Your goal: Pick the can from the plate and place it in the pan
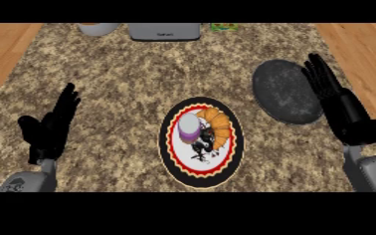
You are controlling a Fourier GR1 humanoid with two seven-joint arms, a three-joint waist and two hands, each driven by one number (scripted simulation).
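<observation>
A small can point(190, 129) with a grey top and purple side stands upright on the left part of a patterned plate point(224, 162) with a black and red rim, in the middle of the counter. To the plate's right lies a dark grey round pan point(285, 92). My right hand point(339, 104) is open with straight fingers, at the pan's right edge and partly over it, well apart from the can. At the left edge, my left hand point(51, 127) rests open with fingers up.
The counter's top is speckled brown stone with wooden strips at both sides. At the far edge stand a grey appliance point(164, 31), a pale round bowl-like thing point(98, 28) and a small green item point(224, 27).
</observation>
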